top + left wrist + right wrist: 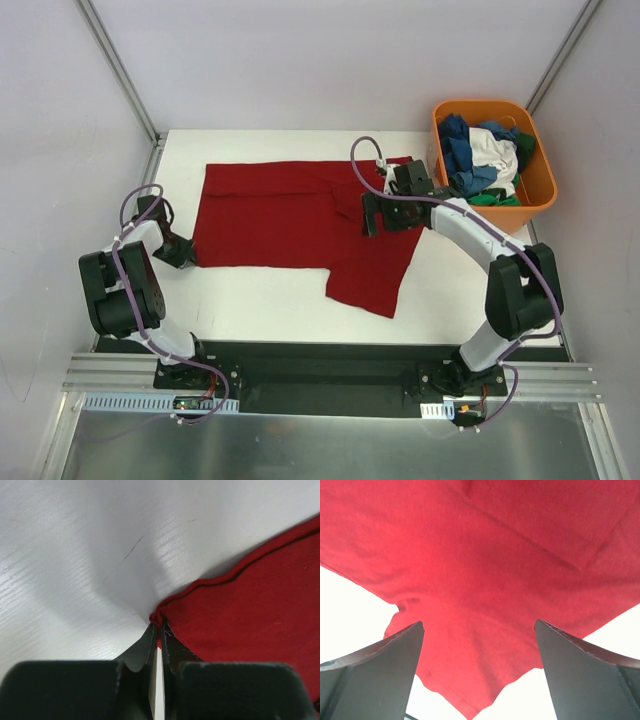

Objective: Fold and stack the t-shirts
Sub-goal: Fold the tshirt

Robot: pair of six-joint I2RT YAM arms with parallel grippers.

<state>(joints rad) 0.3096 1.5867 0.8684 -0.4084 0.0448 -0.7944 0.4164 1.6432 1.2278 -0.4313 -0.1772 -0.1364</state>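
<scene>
I'm seeing the dark red t-shirt [290, 215] lying spread on the table [260, 300]. My left gripper [159, 630] is pinching its 8 o'clock hem corner. My right gripper [479, 624] is hovering, jaws spread wide, over its 3 o'clock side. The other t-shirts [480, 155] are sitting in the orange tub [541, 190] at 2 o'clock.

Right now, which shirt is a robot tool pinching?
The big dark red shirt spread on the table: the left tool is shut on its corner. The other shirts, blue, white and green, sit bunched in the orange tub, untouched.
</scene>
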